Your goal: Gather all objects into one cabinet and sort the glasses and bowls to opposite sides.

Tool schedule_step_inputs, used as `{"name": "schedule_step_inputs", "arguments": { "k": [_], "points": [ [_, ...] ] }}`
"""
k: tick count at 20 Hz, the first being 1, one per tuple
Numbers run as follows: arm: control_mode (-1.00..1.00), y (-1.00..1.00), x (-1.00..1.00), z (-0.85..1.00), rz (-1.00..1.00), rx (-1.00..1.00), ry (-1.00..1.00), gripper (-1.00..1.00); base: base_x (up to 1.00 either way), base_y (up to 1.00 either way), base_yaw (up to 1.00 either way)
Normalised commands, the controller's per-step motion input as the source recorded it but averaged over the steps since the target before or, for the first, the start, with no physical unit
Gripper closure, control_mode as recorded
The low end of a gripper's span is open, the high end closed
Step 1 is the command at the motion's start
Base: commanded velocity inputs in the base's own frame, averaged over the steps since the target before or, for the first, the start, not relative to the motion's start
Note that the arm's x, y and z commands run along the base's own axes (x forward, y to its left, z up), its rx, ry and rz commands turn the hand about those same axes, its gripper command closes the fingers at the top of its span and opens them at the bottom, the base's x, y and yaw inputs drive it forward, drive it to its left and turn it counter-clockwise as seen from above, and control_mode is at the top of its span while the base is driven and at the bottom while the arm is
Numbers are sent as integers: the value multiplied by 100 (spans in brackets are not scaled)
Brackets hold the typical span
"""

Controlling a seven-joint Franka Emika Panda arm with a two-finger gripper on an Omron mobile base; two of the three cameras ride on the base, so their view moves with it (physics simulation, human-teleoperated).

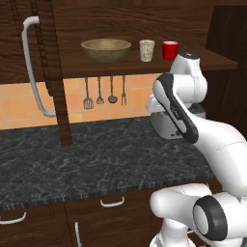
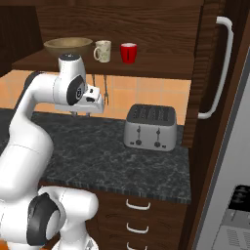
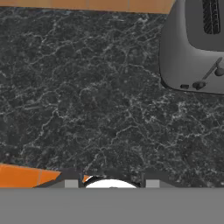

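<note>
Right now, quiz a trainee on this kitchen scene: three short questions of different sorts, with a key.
1. True or false: the wooden bowl stands on the cabinet shelf, left of the speckled cup in the left base view.
2. Multiple choice: what stands on the dark stone counter? A) a kettle B) a silver toaster C) a red plate
3. Fill in: beside the speckled cup, on the side away from the bowl, stands a ___ cup.

Key: 1 true; 2 B; 3 red
</note>
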Motion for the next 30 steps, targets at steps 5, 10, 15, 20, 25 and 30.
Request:
{"name": "schedule_step_inputs", "arguments": {
  "k": [5,10,15,20,25,30],
  "points": [
    [-100,-3,-72,0,-2,0,-6,-100,0,0,0],
    [-100,0,-100,0,0,0,-20,-100,0,0,0],
    [-100,-7,-99,31,-2,0,-6,-100,0,0,0],
    [-100,-9,-81,48,-3,0,0,-100,0,0,0],
    [-100,-14,-52,45,0,0,0,-100,0,0,0],
    [100,-1,-19,8,0,0,0,-100,-33,0,0]
  ]
}}
